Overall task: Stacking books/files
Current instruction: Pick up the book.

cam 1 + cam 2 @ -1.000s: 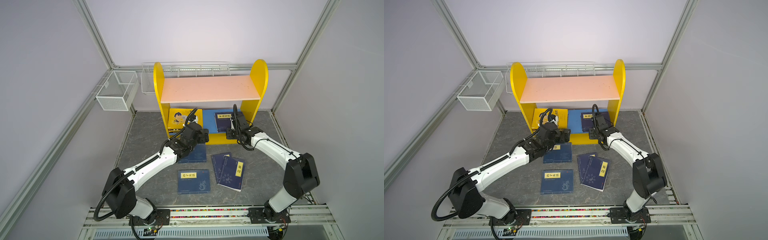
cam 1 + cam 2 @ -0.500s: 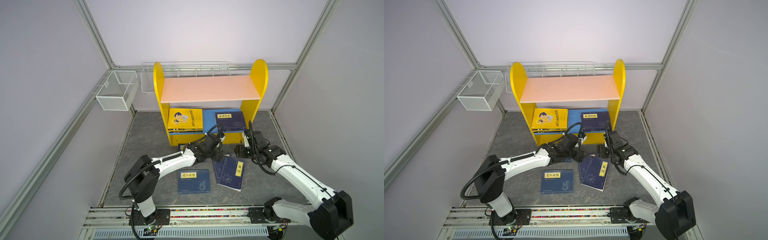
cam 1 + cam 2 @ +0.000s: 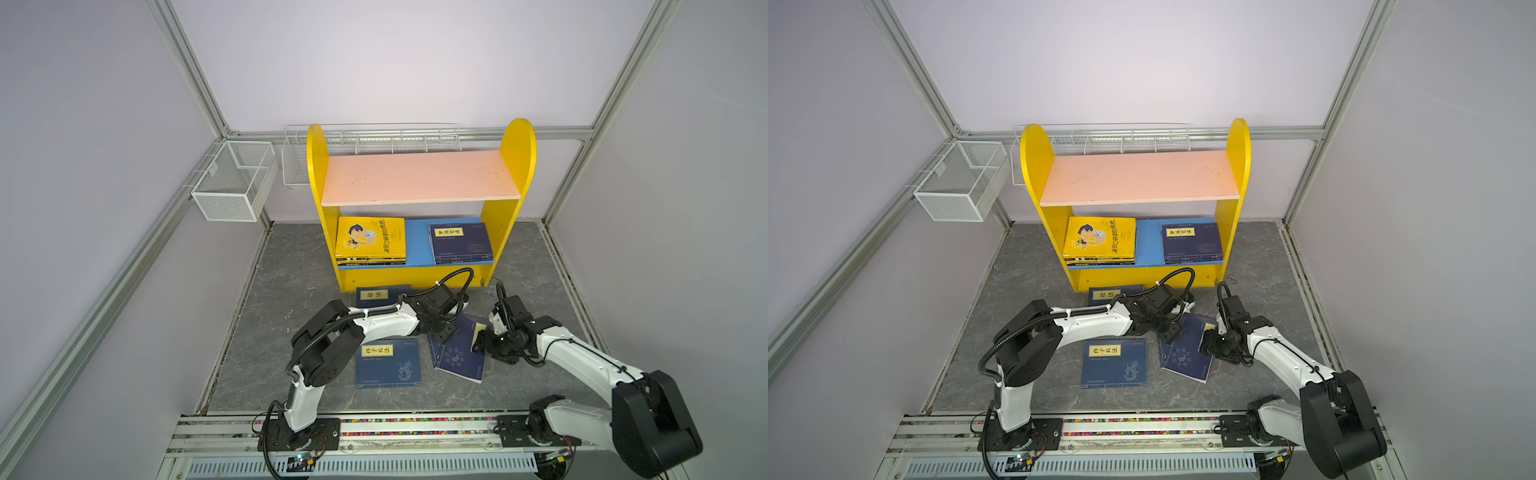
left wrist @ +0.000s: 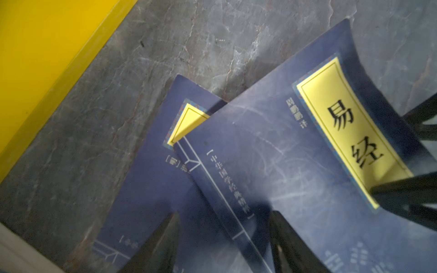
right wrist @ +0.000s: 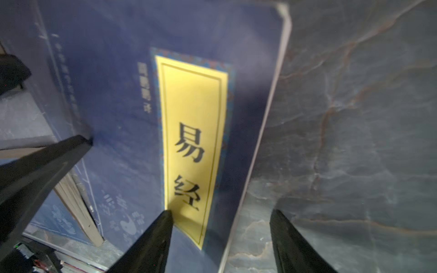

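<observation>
Navy book [image 3: 459,357] askew, label end toward yellow shelf [image 3: 517,166]; left claw [image 4: 224,214] and right claw [image 5: 221,212] apart.

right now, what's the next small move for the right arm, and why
Probably close the right jaws on the top navy book: they stand open astride its free edge, one finger on the yellow label, the other over the floor. It overlaps a second navy book.

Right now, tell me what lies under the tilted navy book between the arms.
Another navy book lies under the top book, skewed. One side strip and a corner of its yellow label show; its title is covered.
</observation>
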`<state>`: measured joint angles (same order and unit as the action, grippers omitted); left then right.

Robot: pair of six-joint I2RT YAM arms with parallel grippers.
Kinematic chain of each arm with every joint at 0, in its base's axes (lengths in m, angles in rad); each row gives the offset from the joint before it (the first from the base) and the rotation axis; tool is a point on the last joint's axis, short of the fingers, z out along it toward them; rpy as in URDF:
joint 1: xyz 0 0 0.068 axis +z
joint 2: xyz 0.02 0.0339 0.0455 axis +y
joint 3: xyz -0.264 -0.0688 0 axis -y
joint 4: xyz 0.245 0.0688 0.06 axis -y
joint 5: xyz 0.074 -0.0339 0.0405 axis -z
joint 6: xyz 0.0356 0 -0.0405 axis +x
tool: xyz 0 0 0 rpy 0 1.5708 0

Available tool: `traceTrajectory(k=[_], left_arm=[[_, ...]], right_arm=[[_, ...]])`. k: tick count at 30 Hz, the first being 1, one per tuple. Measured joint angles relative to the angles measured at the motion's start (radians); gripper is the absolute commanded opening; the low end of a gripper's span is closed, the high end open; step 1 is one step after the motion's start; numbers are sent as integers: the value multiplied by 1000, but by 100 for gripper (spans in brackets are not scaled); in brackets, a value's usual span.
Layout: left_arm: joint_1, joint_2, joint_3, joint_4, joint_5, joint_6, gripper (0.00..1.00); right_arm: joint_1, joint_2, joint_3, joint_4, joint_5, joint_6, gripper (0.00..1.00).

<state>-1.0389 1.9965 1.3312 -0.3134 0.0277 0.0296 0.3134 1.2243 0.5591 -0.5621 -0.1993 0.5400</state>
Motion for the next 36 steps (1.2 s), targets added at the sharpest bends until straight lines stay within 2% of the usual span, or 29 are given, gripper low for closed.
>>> traceTrajectory(k=[9, 12, 17, 23, 27, 33, 36], left_arm=[[0, 22, 29, -23, 21, 3, 53], [1, 23, 32, -29, 24, 4, 49], [6, 23, 34, -29, 31, 3, 49], [14, 23, 34, -15, 57, 2, 49], [29, 23, 27, -4, 83, -2, 48], [57, 8, -15, 49, 123, -21, 48], [79, -23, -51, 71, 133, -37, 51]], right_arm=[[-98, 13, -60, 230, -156, -2, 58], [-113, -28, -81, 251, -204, -2, 53], [-130, -140, -71, 268, -290, -2, 49], [-130, -143, -35, 283, -345, -10, 43], [-129, -94, -29, 299, -337, -18, 33], [-129, -61, -28, 316, -306, -18, 8], [-128, -61, -12, 304, -311, -32, 6]])
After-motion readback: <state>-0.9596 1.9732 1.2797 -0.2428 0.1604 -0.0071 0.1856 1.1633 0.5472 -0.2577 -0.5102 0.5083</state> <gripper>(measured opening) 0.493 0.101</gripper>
